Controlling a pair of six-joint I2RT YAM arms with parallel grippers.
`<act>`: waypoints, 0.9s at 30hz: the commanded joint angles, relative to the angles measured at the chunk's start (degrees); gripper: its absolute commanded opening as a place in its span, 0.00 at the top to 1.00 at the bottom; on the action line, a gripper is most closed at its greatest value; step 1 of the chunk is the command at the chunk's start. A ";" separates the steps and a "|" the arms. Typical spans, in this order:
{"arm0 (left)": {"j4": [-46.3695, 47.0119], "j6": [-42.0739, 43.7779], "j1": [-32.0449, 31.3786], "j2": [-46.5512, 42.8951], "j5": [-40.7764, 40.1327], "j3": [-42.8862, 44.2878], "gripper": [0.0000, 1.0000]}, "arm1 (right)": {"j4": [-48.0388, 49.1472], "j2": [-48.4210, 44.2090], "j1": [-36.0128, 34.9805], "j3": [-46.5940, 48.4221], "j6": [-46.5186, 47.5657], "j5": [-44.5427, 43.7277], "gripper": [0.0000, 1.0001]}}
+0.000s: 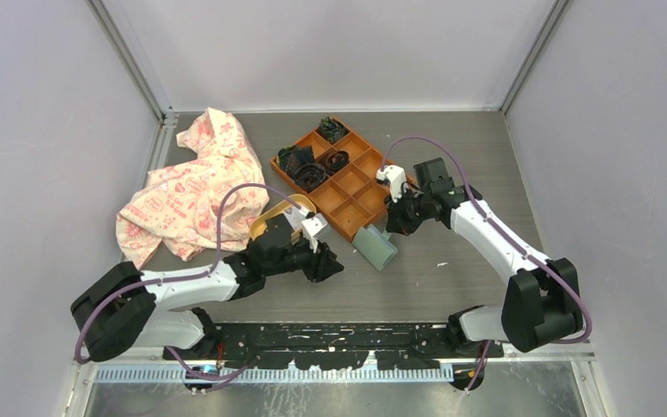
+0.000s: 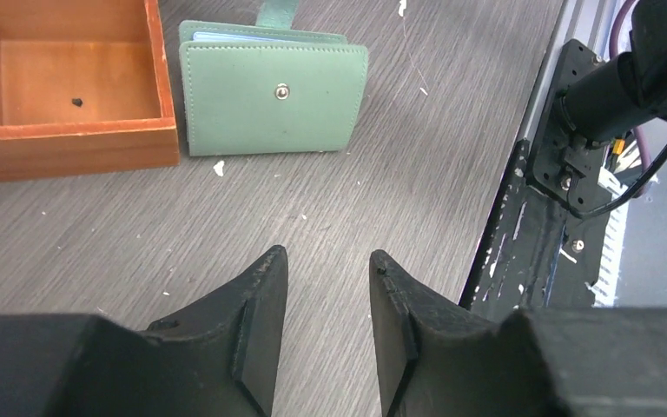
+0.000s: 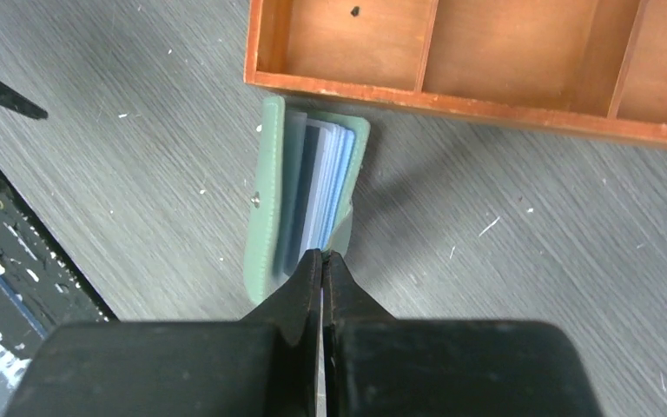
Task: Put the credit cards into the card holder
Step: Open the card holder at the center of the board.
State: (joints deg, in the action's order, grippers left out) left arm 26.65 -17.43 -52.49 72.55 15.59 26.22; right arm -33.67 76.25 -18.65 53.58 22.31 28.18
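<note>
The sage-green card holder [image 1: 375, 248] is held up on edge by my right gripper beside the orange tray's near corner, nearly folded, its snap stud [image 2: 283, 90] facing sideways, toward my left gripper. Thin pale blue and white edges [image 3: 326, 174] show between its covers; I cannot tell credit cards from lining, and no loose credit cards are in view. My right gripper [image 3: 322, 254] is shut at the holder's open end, pinching its green closing tab [image 3: 346, 224]. My left gripper [image 2: 328, 261] hovers open over bare table a little short of the holder, with nothing between its fingers.
The orange compartment tray [image 1: 360, 193] stands just behind the holder, with dark items in its far cells. A yellow dish [image 1: 271, 217] sits behind my left wrist. A pink patterned cloth [image 1: 191, 191] is heaped at the far left. The black base rail [image 1: 339, 334] runs along the near edge.
</note>
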 commanded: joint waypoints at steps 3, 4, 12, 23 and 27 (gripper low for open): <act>-0.42 0.01 -0.11 -4.65 -0.97 0.12 0.55 | -9.35 -4.98 0.74 3.21 4.63 9.34 0.99; -0.18 -2.16 -0.15 -5.26 -1.31 0.46 0.54 | -9.88 -5.99 0.77 3.01 4.98 13.57 0.99; 8.54 -25.50 -0.23 -3.50 -8.15 -3.32 0.42 | -4.78 -5.84 0.68 1.09 -1.09 16.09 0.99; 7.58 -29.63 -0.77 4.23 -8.84 -2.28 0.45 | -5.93 0.37 0.46 1.06 3.67 -14.24 0.99; 8.26 -30.46 -0.77 6.98 -7.86 -1.34 0.45 | -9.78 6.52 0.10 1.44 5.30 -19.60 0.99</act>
State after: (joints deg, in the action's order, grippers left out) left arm 31.05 -46.50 -52.93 77.65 7.53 22.44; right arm -40.12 78.22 -18.02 54.19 24.88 18.24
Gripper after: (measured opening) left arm 0.550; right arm 0.042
